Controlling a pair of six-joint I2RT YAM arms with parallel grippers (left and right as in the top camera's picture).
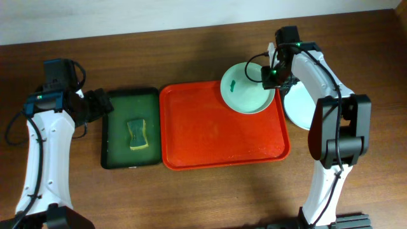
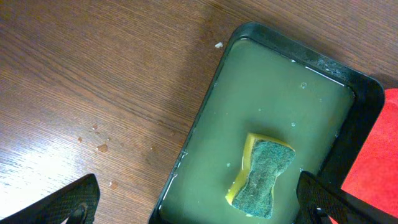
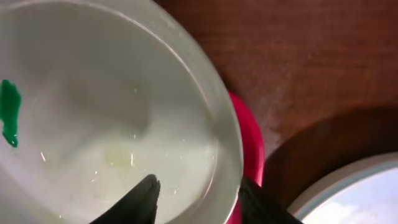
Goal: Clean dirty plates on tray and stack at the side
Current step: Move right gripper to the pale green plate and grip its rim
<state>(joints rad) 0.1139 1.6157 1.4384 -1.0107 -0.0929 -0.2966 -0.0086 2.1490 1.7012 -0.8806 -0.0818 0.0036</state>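
A pale mint-blue plate (image 1: 248,89) with a teal-green smear (image 1: 234,84) sits over the back right corner of the red tray (image 1: 216,143) and overhangs its rim. My right gripper (image 1: 275,76) is closing on the plate's right rim. In the right wrist view one finger lies inside the plate (image 3: 124,93) and one outside it, the gripper (image 3: 196,193) straddling the rim. Another pale plate (image 1: 302,108) lies on the table right of the tray and also shows in the right wrist view (image 3: 354,193). My left gripper (image 1: 102,105) is open and empty.
A dark green tray (image 1: 111,159) holding cloudy water and a yellow-green sponge (image 1: 137,133) lies left of the red tray. In the left wrist view the open gripper (image 2: 196,186) hovers over the green tray's (image 2: 367,93) left edge, near the sponge (image 2: 261,177).
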